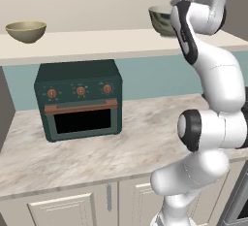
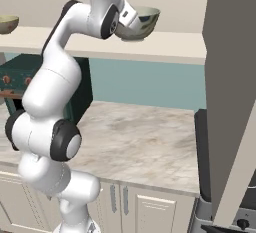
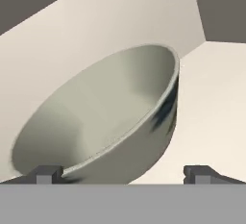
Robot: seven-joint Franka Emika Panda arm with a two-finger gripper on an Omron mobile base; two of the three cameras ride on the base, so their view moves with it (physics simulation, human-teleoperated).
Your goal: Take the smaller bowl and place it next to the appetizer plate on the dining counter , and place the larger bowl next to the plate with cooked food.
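Grey-green, the larger bowl [image 3: 110,117] sits upright on the cream shelf [image 1: 97,43] above the marbled desk [image 1: 97,152], mouth up; round, no long axis. The gripper [image 3: 122,172] is right at its rim, jaws spread wide with the near rim between the fingertips [image 3: 45,174], nothing pinched. The smaller bowl [image 1: 26,31] stands upright well apart along the same shelf, above the dark green toaster oven [image 1: 80,101].

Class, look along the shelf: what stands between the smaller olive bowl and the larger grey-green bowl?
Nothing: in the left base view the shelf runs bare from the smaller bowl to the larger bowl.
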